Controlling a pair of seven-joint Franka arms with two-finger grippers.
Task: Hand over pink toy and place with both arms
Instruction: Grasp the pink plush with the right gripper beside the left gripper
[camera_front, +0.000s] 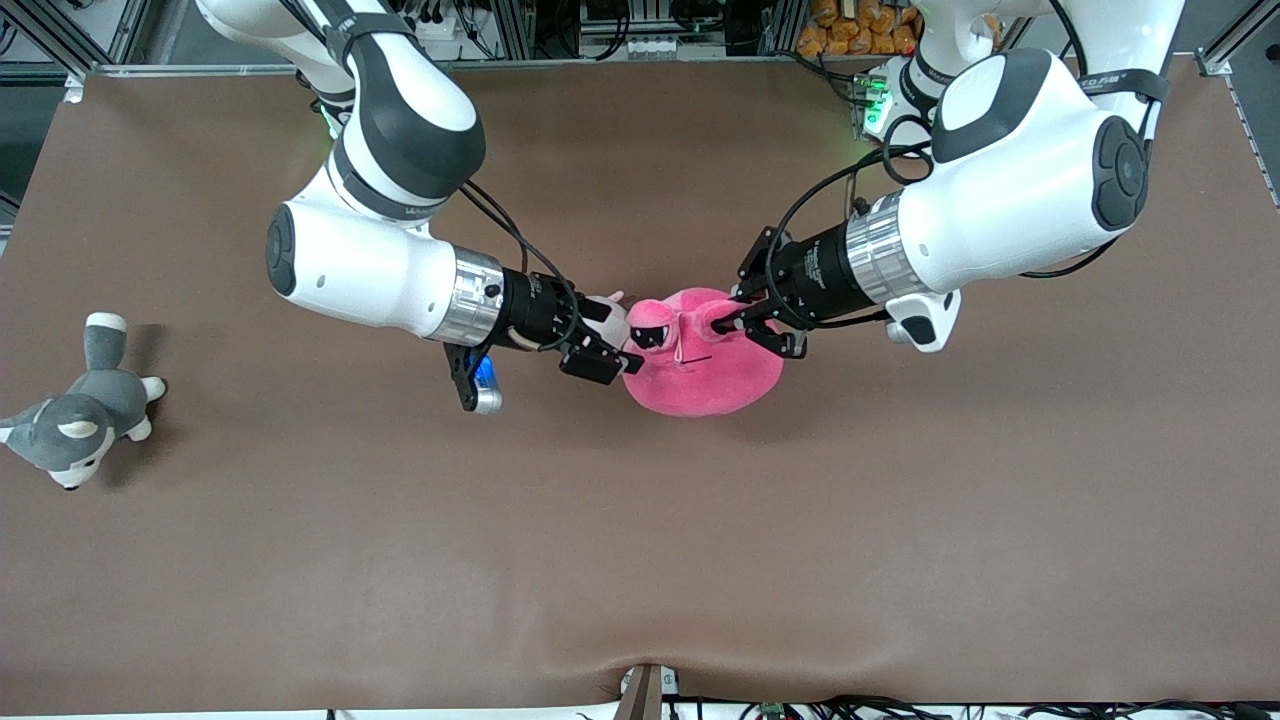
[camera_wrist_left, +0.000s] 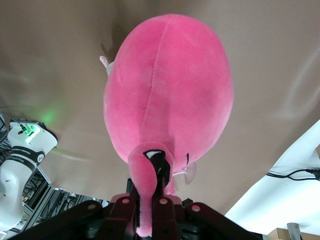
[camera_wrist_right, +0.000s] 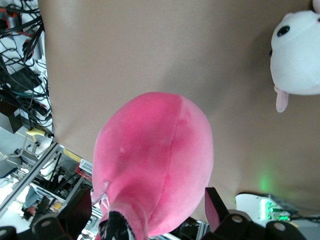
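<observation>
The pink toy (camera_front: 705, 375) is a round hot-pink plush over the middle of the table. My left gripper (camera_front: 735, 320) is shut on one of its ear flaps; in the left wrist view the flap (camera_wrist_left: 142, 187) is pinched between the fingers of that gripper (camera_wrist_left: 148, 200), with the body (camera_wrist_left: 167, 85) hanging past them. My right gripper (camera_front: 612, 360) is open at the toy's other end. In the right wrist view the toy (camera_wrist_right: 155, 160) sits between that gripper's (camera_wrist_right: 147, 210) spread fingers (camera_wrist_right: 215, 205), and neither finger touches it.
A small pale pink-white puppy plush (camera_front: 606, 312) lies on the table just by my right gripper and also shows in the right wrist view (camera_wrist_right: 297, 55). A grey-white husky plush (camera_front: 75, 420) lies near the table edge at the right arm's end.
</observation>
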